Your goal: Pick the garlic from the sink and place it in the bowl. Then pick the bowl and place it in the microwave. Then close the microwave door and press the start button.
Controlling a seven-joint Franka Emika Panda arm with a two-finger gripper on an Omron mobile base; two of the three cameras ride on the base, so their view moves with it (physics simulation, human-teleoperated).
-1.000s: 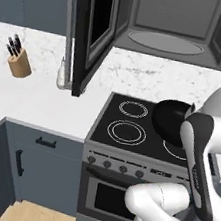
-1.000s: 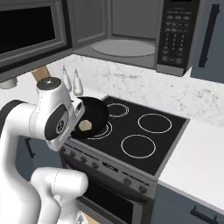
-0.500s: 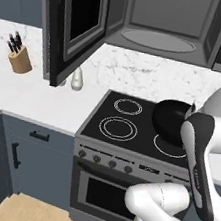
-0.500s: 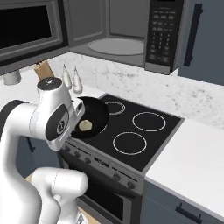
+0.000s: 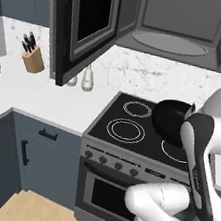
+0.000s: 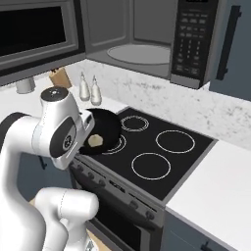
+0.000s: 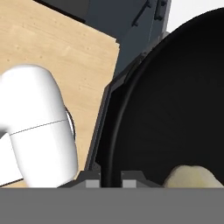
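My gripper [image 7: 109, 176] is shut on the rim of the glossy black bowl [image 7: 175, 105]. It holds the bowl a little above the right side of the cooktop. The pale garlic [image 7: 192, 177] lies inside the bowl, and in the right base view the garlic [image 6: 95, 140] rests near the lower edge of the bowl [image 6: 107, 128]. From the left base view the bowl [image 5: 170, 121] hangs beside my forearm. Above the stove the microwave [image 5: 172, 21] stands open with its round turntable [image 5: 168, 43] bare. The microwave door [image 5: 88, 25] is swung out to the left. The sink is out of view.
A black cooktop [image 5: 129, 131] with ring burners tops an oven with knobs [image 5: 118, 167]. Two shakers [image 5: 88, 78] and a knife block [image 5: 33, 59] stand on the white counter to the left. The keypad strip [image 6: 191, 39] is on the microwave's right.
The whole scene has shifted in both base views, so the base has moved. The bowl with the garlic stays gripped in the same pose beside the arm.
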